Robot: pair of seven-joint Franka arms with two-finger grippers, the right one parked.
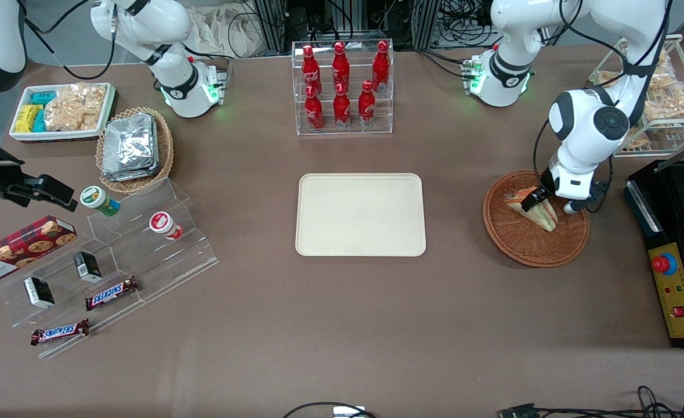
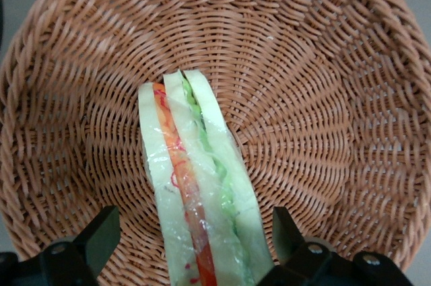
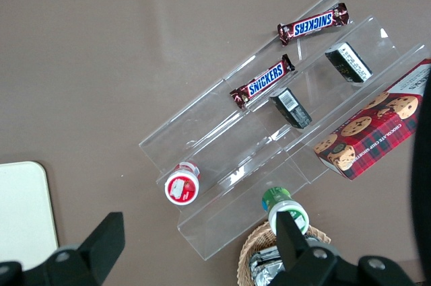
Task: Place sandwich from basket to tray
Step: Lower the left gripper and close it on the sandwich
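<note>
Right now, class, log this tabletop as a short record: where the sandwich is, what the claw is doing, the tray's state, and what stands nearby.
sandwich: lies in the basket, wrapped, filling edge up
claw: above the basket, open, one finger on each side of the sandwich, not yet closed on it
tray: flat on the table, nothing on it, beside the basket toward the parked arm's end
cola bottles: in a clear rack, farther from the front camera than the tray

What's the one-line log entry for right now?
phase: pre-grasp | gripper: open, fingers straddling sandwich | sandwich: in basket, not lifted | tray: nothing on it
</note>
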